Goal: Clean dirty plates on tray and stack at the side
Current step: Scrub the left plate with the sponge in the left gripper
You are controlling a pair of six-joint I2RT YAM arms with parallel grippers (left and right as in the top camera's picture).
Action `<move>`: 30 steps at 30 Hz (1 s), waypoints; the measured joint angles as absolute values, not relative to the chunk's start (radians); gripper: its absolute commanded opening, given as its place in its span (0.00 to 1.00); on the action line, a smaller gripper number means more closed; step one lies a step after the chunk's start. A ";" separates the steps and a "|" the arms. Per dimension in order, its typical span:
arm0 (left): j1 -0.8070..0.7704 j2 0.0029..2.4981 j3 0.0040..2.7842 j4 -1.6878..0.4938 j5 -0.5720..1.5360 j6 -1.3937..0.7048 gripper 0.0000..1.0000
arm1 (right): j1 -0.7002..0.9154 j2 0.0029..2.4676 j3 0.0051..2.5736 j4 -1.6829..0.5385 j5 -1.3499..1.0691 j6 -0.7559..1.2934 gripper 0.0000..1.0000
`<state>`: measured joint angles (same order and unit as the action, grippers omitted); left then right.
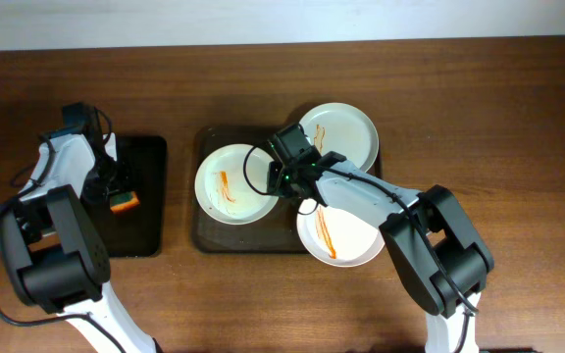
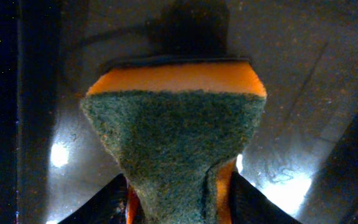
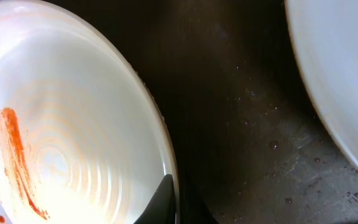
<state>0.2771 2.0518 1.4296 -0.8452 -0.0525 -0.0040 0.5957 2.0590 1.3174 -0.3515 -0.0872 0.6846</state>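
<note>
The near plate (image 1: 346, 240), streaked orange, overhangs the front edge of the tray (image 1: 214, 235). Behind it the right end effector (image 1: 281, 182) is nearly closed, pinching the right rim of the smeared left plate (image 1: 226, 184). Well to the left, over a black mat (image 1: 143, 235), the left end effector (image 1: 116, 192) is closing on a sponge (image 1: 124, 202). The far plate (image 1: 346, 132) lies in the tray's back right corner.
</note>
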 measured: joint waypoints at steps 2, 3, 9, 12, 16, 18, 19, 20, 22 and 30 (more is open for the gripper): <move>0.277 2.052 1.429 -0.828 -0.050 -0.005 0.25 | 0.596 2.059 1.317 -0.352 -0.087 0.684 0.04; 0.277 2.052 1.429 -0.825 -0.049 -0.003 0.10 | 0.595 2.059 1.317 -0.352 -0.087 0.684 0.04; 0.275 2.054 1.499 -0.933 0.025 0.007 0.00 | 0.595 2.059 1.317 -0.351 -0.088 0.685 0.04; 0.210 2.040 1.623 -1.047 0.228 0.083 0.00 | 0.589 2.059 1.317 -0.349 -0.099 0.685 0.04; 0.052 2.038 1.620 -1.028 0.330 0.108 0.00 | 0.575 2.060 1.317 -0.349 -0.129 0.685 0.04; -0.020 2.038 1.612 -0.970 0.324 0.100 0.00 | 0.574 2.061 1.317 -0.349 -0.132 0.685 0.04; -0.057 2.043 1.607 -0.944 0.315 0.086 0.00 | 0.573 2.061 1.317 -0.349 -0.134 0.685 0.04; -0.075 2.049 1.606 -0.933 0.310 0.082 0.00 | 0.573 2.061 1.317 -0.349 -0.134 0.684 0.04; -0.116 2.101 1.606 -0.914 0.267 0.044 0.00 | 0.572 2.061 1.317 -0.349 -0.138 0.685 0.04; -0.174 2.193 1.622 -1.106 0.224 0.009 0.00 | 0.570 2.062 1.317 -0.352 -0.141 0.683 0.04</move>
